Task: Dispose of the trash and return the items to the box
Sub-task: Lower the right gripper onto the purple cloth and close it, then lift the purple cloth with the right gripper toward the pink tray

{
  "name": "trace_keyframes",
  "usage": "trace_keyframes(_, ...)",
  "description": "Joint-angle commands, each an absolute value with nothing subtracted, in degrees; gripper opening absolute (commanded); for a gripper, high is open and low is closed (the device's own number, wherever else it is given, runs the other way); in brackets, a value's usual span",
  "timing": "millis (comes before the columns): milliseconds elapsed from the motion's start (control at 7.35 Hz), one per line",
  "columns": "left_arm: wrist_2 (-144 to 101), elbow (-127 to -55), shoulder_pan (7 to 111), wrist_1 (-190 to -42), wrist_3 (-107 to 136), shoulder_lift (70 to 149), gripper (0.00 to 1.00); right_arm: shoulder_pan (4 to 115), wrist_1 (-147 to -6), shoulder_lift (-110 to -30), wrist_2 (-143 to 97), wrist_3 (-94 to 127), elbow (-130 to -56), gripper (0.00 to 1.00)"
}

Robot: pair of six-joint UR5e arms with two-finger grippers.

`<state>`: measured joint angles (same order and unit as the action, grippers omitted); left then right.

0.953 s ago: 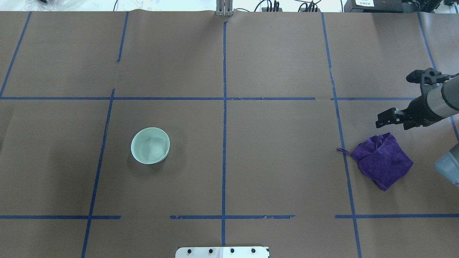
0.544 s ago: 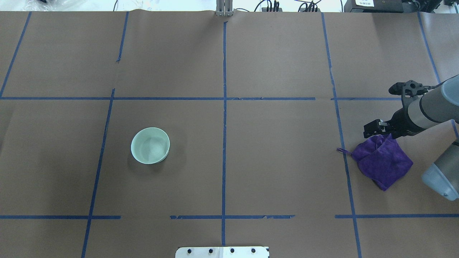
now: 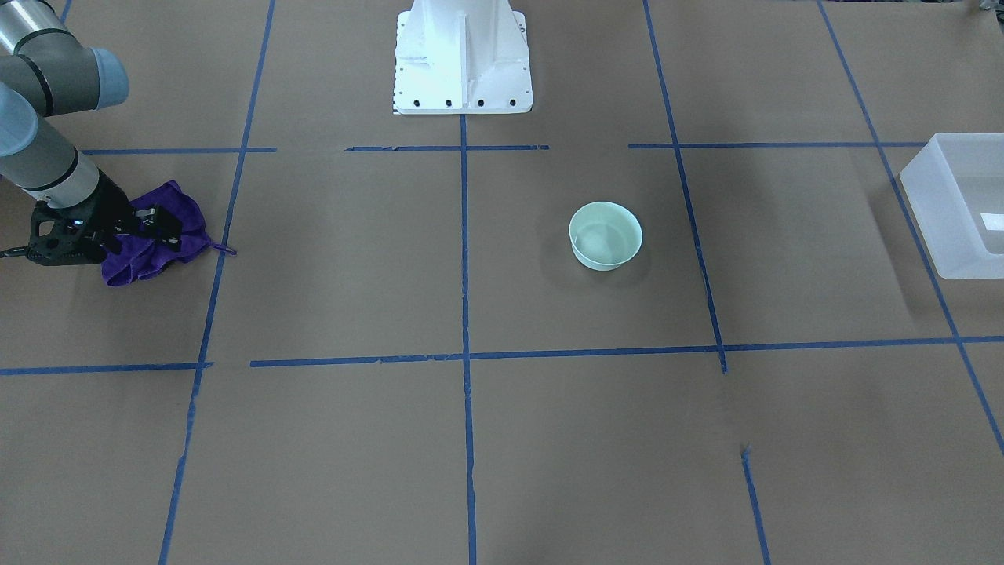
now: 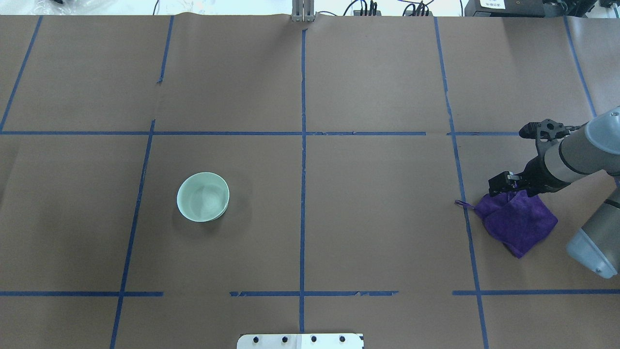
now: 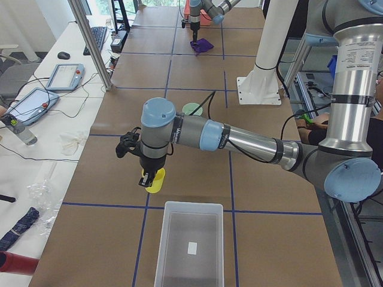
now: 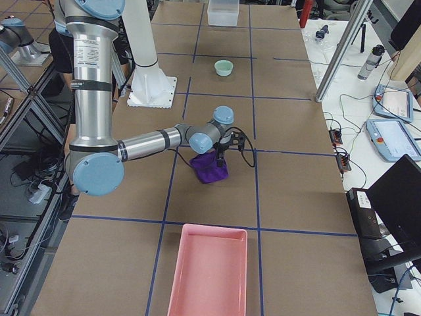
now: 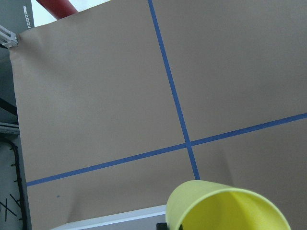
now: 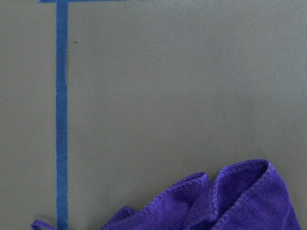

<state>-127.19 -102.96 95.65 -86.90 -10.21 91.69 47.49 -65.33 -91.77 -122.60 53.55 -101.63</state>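
The yellow cup [image 5: 154, 180] hangs from my left gripper [image 5: 145, 177], held above the table just short of the frosted box [image 5: 188, 205]. The cup's rim fills the bottom of the left wrist view [image 7: 225, 206]. The mint-green bowl [image 4: 202, 197] stands upright and empty left of centre, also in the front view [image 3: 605, 235]. The box's corner shows at the front view's right edge [image 3: 925, 212]. My right gripper [image 4: 503, 185] hovers at the far edge of a crumpled purple cloth [image 4: 518, 223] and looks open and empty.
The purple cloth also shows in the front view [image 3: 145, 255] and the right wrist view [image 8: 225, 201]. A pink tray [image 6: 209, 228] lies at the table's right end. The white robot base [image 3: 463, 55] stands at the near middle edge. Blue tape lines cross the brown table.
My right gripper has moved left and nearer to me, from beyond the purple cloth to its far edge. The bowl and cloth have not moved.
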Motion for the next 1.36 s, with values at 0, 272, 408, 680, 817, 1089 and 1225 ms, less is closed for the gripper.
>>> trace_keyframes(0,-127.09,-99.43,96.76,-87.18,-10.37,91.76,0.00,46.24,-65.74,-91.93,-122.52,53.61,-100.99,1.00)
trace_keyframes(272,-127.09,-97.48,97.29,-87.27,-10.37,91.58,0.00,46.05,-65.74,-92.72,-122.52,53.61,-100.90,0.99)
trace_keyframes(408,-127.09,-96.77,97.29,-87.36,-10.37,91.41,0.00,46.14,-65.83,-93.16,-122.61,53.53,-100.90,0.72)
trace_keyframes(680,-127.18,-95.19,97.38,-87.45,-10.37,90.88,0.00,46.23,-65.83,-93.51,-122.52,53.44,-100.99,0.00)
trace_keyframes(817,-127.18,-94.84,97.38,-87.45,-10.37,90.44,0.00,46.32,-65.92,-93.60,-122.61,53.44,-100.99,0.00)
trace_keyframes(1089,-127.26,-93.26,97.38,-87.89,-10.37,90.35,0.00,48.85,-65.92,-94.65,-122.69,53.44,-103.17,0.00)
trace_keyframes(1225,-127.35,-91.86,97.38,-89.46,-10.37,90.00,0.00,50.96,-66.27,-96.14,-123.39,53.44,-106.14,0.00)
